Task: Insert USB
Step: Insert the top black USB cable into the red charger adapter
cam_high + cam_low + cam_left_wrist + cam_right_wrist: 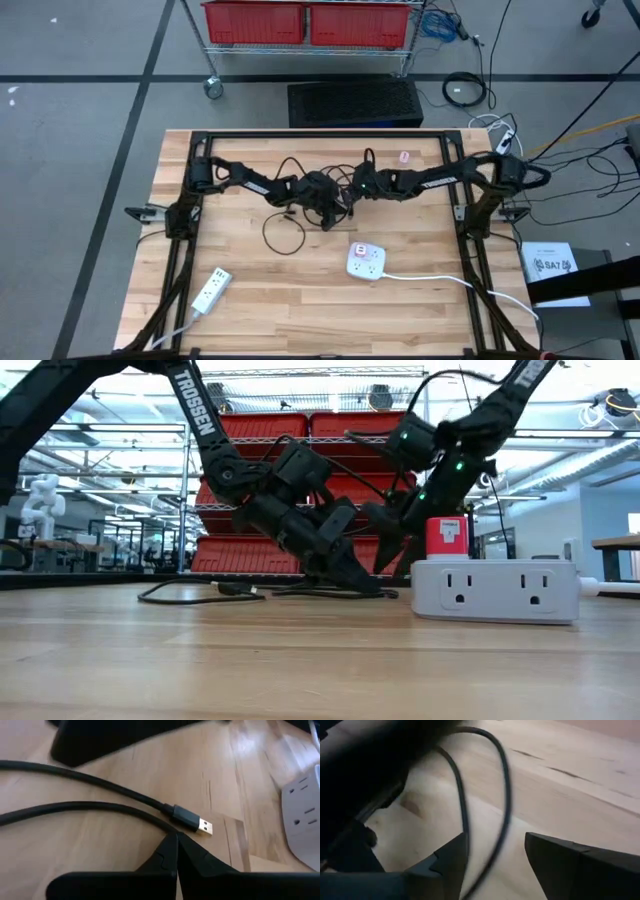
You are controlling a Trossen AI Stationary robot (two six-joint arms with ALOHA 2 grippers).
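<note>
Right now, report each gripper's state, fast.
Left gripper: shut on the black cable, beside the USB plug.
Right gripper: open, cable looping between its fingers, gripping nothing.

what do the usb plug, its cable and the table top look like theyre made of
USB plug: a bright metal tip, probably steel, with gold-looking contacts, behind a dark grey shell that could be metal or plastic.
Cable: a smooth matte black jacket, likely rubber or PVC, since it curves loosely.
Table top: light wood in joined strips with visible grain, like butcher block, with a slight sheen.
</note>
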